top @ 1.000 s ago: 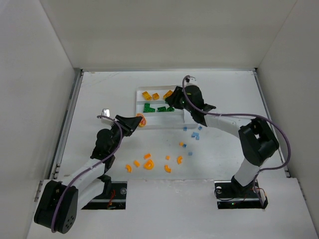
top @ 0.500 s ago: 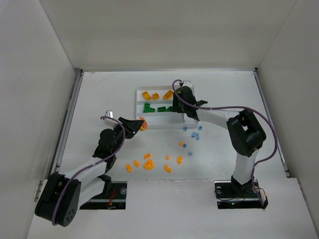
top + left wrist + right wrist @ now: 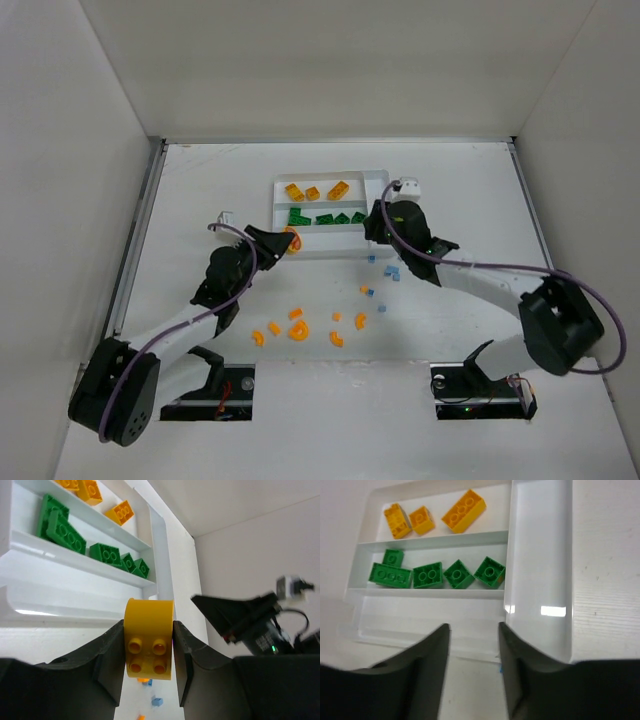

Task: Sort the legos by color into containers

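Left pincer [image 3: 279, 241]: grips 1 orange curved brick [image 3: 148, 640] between both fingers [image 3: 112, 655], studs toward the wrist camera, rounded back toward the tray. Holds it clear of the bench [image 3: 200, 190], at the near left corner of the white tray [image 3: 276, 200]. Cannot tell from either view whether the brick hangs over the nearest long slot or just outside its wall.

Right pincer [image 3: 473, 632]: stands partly spread and grips nothing, with the tray's near wall showing through the gap. Hovers at the tray's right end, by the corner where the nearest long slot meets the narrow side slot [image 3: 540, 545].

Yellow-amber bricks [image 3: 464, 510]: lie 3 in number in the farthest long slot, 2 close together at the left, 1 longer one toward the right, all well apart from both pincers.

Dark green bricks [image 3: 427, 575]: lie 5 in number in the middle long slot, 4 in a row, 1 small one tucked behind the long brick at the left end. Sit closer to the right pincer than the yellow row does, yet apart from it.

Orange curved bits [image 3: 299, 330]: lie scattered on the bench between the 2 arms, nearer the bases than the tray, well apart from the left pincer.

Pale blue pieces [image 3: 391, 271]: lie loose on the bench just outside the tray's near right corner, near the right pincer.
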Controlling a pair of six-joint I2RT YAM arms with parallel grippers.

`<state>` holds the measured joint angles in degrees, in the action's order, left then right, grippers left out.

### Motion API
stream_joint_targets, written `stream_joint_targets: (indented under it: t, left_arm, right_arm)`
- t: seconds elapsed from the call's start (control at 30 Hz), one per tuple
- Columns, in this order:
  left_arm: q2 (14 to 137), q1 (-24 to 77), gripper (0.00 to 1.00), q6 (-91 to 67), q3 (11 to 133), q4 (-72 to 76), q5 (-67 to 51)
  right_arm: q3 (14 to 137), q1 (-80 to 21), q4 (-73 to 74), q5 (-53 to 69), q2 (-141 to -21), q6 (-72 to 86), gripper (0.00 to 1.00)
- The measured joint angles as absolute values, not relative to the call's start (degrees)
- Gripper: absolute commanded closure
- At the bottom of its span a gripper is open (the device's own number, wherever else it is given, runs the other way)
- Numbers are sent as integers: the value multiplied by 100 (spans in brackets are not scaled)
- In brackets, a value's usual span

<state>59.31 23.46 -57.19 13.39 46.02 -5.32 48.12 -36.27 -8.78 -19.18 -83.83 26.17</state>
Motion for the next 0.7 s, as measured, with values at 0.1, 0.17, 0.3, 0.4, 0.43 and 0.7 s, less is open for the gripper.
stream_joint_targets:
  t: [0.1,0.17,0.3,0.4,0.43,0.7]
  left_arm:
    - [6399,2624,88,-5675,2069,4211,-121]
    - [6884,2779,88,-5596,2655,3994,174]
    - [7992,2891,88,-5419,3833,3579,604]
    - [8838,2836,88,-5315,4654,3288,869]
    - [9107,2803,87,-5284,4908,3190,943]
    - [10639,2473,83,-5256,6289,2517,1253]
  right_arm:
    - [4200,-3691,-1326,-1962,-7697,2805,70]
    - [3911,-3695,-1581,-1977,-7537,2943,70]
    - [3518,-3688,-1767,-1973,-7513,3168,58]
    - [3406,-3697,-1890,-1977,-7500,3234,54]
    - [3391,-3710,-1938,-1977,-7496,3245,54]
    - [3389,-3765,-2158,-1946,-7437,3319,49]
